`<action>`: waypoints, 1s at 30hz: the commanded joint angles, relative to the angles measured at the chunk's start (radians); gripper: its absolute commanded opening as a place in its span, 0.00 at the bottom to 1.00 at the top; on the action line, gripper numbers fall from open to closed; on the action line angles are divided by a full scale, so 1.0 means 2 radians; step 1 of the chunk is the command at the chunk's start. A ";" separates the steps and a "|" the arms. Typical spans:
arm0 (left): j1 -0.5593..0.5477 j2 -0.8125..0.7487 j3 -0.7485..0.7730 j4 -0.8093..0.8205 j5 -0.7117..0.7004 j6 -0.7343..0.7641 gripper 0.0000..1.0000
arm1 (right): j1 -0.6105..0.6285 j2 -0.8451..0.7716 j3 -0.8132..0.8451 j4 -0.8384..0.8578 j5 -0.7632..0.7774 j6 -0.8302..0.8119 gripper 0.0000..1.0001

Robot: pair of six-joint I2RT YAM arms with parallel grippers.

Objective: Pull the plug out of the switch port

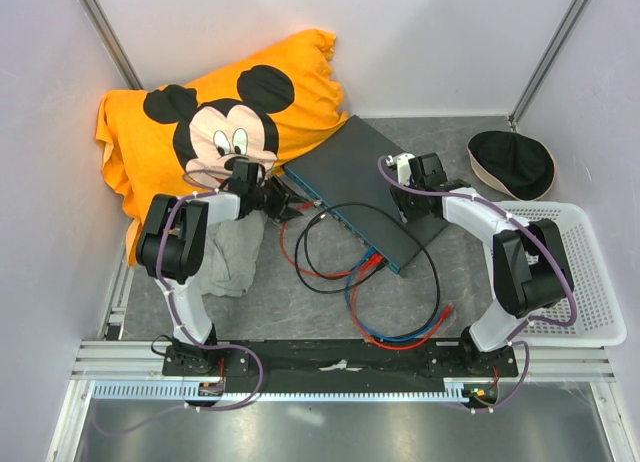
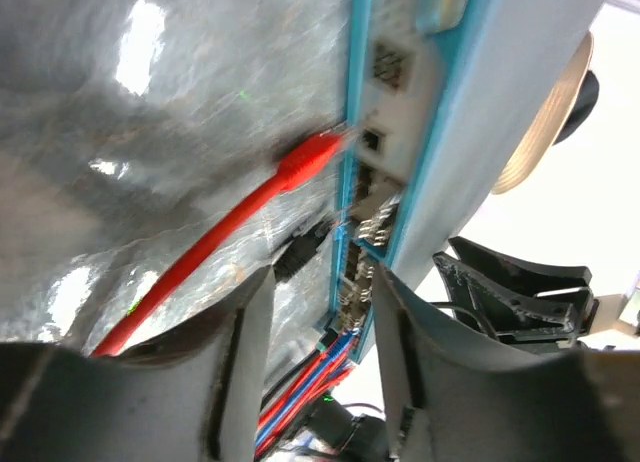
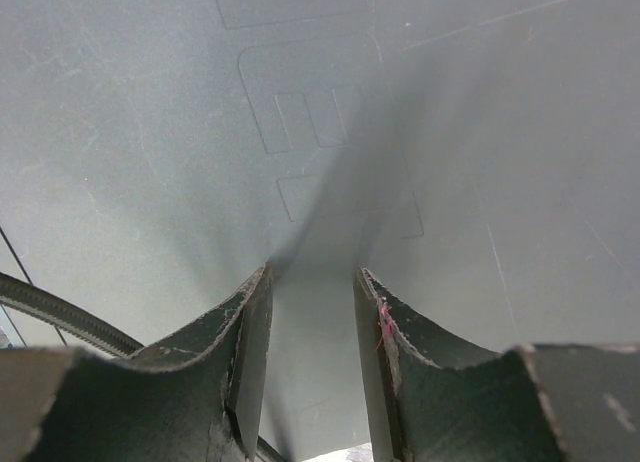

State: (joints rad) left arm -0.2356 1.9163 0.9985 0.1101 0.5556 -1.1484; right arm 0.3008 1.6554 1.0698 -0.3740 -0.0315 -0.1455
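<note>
With left pincer (image 2: 320, 282) spread and empty, pinch red plug (image 2: 305, 164) at 12 o'clock, pull straight; with spread right pincer (image 3: 312, 272), hold switch (image 3: 420, 102) down.

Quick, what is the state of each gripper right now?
Left gripper: open, holding nothing.
Right gripper: open, empty, tips on the dark grey metal switch box.

Grey table (image 1: 262, 317), faintly glossy.
Far left: big orange cartoon-mouse pillow (image 1: 300, 82), filling that corner.
Centre: switch (image 1: 355, 177) flat on surface, set diagonally, far-left corner near pillow.
Far right: black round cap (image 1: 512, 162).
Right side: white perforated basket (image 1: 590, 272), just beside cap.
Left, just below pillow: crumpled grey cloth (image 1: 235, 257).
In front of switch: red, blue, black cables (image 1: 400, 335) in loose loops on table, reaching switch's long near face.
Near edge: black rail (image 1: 340, 357).
</note>
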 commanded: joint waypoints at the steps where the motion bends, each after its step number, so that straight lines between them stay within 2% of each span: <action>1: 0.002 -0.021 0.079 -0.107 0.019 0.143 0.56 | 0.001 0.002 -0.006 -0.033 0.008 -0.004 0.46; 5: -0.010 0.010 0.182 -0.169 0.021 0.286 0.58 | 0.000 0.004 -0.003 -0.032 0.007 -0.004 0.47; 6: -0.013 0.018 0.197 -0.187 0.024 0.366 0.58 | 0.000 0.004 -0.003 -0.032 0.007 -0.005 0.47; 9: -0.023 0.063 0.262 -0.241 0.034 0.516 0.60 | 0.000 0.004 -0.002 -0.032 0.007 -0.005 0.47; 11: -0.023 0.086 0.299 -0.293 0.018 0.569 0.60 | 0.000 0.004 -0.002 -0.033 0.007 -0.005 0.48; 12: -0.023 0.090 0.308 -0.303 0.007 0.625 0.59 | 0.001 0.004 -0.002 -0.034 0.007 -0.005 0.48; 14: -0.024 0.093 0.318 -0.329 0.000 0.677 0.58 | 0.000 0.002 -0.003 -0.033 0.007 -0.005 0.48; 15: -0.024 0.091 0.318 -0.336 0.004 0.733 0.57 | 0.001 0.001 -0.004 -0.034 0.007 -0.005 0.48; 18: -0.029 0.084 0.313 -0.371 0.027 0.822 0.58 | 0.001 0.000 -0.008 -0.032 0.009 -0.007 0.48; 21: -0.031 0.078 0.305 -0.379 0.037 0.855 0.58 | 0.001 0.000 -0.011 -0.032 0.007 -0.008 0.49; 30: -0.059 0.088 0.303 -0.363 0.043 0.865 0.59 | 0.001 0.008 -0.004 -0.032 0.006 -0.009 0.50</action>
State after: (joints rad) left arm -0.3241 2.0972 1.5974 -0.6155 0.5900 0.4973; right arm 0.3008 1.6547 1.0702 -0.3733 -0.0280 -0.1513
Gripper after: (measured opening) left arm 0.586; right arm 0.491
